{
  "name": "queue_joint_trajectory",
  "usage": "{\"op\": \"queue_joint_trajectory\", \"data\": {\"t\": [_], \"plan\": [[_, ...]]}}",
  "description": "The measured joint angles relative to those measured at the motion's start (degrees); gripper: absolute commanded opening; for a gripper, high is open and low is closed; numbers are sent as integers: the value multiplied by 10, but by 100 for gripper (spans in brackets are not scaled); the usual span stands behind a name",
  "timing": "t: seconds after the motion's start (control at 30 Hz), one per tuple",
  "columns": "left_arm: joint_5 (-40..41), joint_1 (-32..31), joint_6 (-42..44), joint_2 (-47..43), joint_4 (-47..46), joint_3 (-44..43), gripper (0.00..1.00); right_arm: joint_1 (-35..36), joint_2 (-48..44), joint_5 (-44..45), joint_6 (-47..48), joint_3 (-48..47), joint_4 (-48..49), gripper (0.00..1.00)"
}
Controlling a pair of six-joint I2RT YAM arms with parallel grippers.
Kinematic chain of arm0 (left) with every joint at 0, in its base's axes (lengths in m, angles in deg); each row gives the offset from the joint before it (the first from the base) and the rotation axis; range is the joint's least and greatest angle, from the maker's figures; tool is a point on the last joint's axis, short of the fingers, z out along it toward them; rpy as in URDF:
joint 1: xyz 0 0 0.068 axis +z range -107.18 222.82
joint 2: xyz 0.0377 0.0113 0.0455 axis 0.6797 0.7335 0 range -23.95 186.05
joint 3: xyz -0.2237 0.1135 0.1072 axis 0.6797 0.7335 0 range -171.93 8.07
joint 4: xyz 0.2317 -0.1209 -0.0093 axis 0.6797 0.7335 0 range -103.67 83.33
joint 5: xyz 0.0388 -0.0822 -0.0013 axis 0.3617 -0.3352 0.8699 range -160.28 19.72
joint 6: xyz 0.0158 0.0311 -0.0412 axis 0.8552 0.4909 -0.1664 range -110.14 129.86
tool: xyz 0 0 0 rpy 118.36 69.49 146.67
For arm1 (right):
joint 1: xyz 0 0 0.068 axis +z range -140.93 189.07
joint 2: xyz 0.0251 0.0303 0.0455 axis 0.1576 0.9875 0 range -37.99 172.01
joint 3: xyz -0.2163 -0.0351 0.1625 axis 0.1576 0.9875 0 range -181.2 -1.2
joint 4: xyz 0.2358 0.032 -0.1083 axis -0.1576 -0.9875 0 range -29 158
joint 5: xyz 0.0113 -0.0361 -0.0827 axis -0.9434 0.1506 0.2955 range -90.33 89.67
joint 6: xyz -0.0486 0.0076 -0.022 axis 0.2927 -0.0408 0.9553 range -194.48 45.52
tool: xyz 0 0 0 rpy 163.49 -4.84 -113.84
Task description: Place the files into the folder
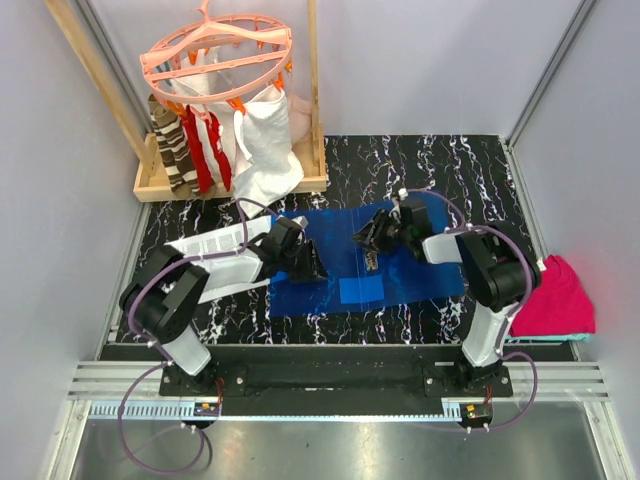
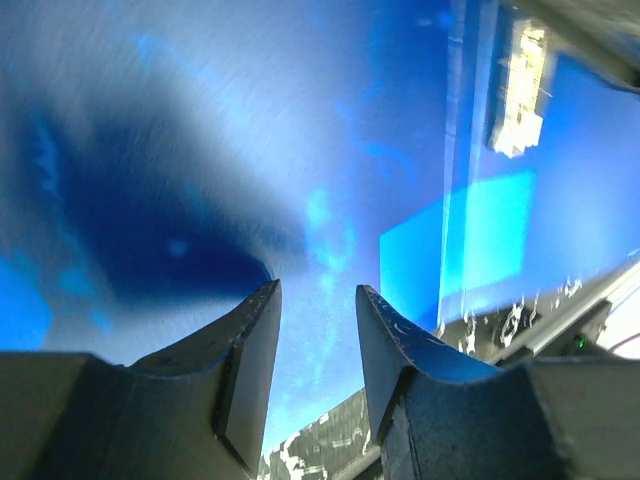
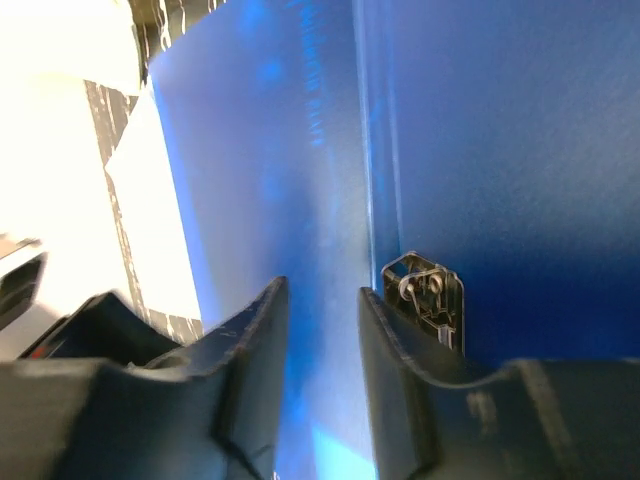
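Folder point(image 1: 400, 280) lies open, files outside it

Both pairs of jaws stand partly apart and grip nothing. The left gripper point(image 2: 318, 288) hangs close over the folder's blue inner face, which fills the space ahead of and between its fingers. The right gripper point(image 3: 322, 288) hangs over the fold, with the metal clip point(image 3: 430, 295) just beside its right finger.

The files point(image 1: 215, 250) lie on the table point(image 1: 480, 170) beyond the folder's left edge. They are behind the left jaws, partly under that arm, and off to the left of the right jaws.

The sheets are thin and lie flat, so a pinch from above may slip off or crumple them. Dragging them across could catch the folder's raised edge and fan the stack. A finger closing near the clip could snag it and shift the folder.
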Motion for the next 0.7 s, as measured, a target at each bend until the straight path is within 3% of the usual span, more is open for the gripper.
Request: {"op": "queue_joint_trajectory", "data": {"t": [0.13,0.2,0.37,0.57,0.7], "plan": [[12,0,-25,20,-28,0,42,-24,-75,0,39,0,-83,65],[16,0,-30,23,-38,0,42,-33,-122,6,59,0,-118,69],[23,0,-39,32,-62,0,42,-84,-183,10,78,23,-145,68],[30,0,-58,35,-88,2,41,-172,-104,-14,43,55,-159,63],[32,1,-75,35,-122,28,42,-181,-76,-31,32,29,-159,62]]}}
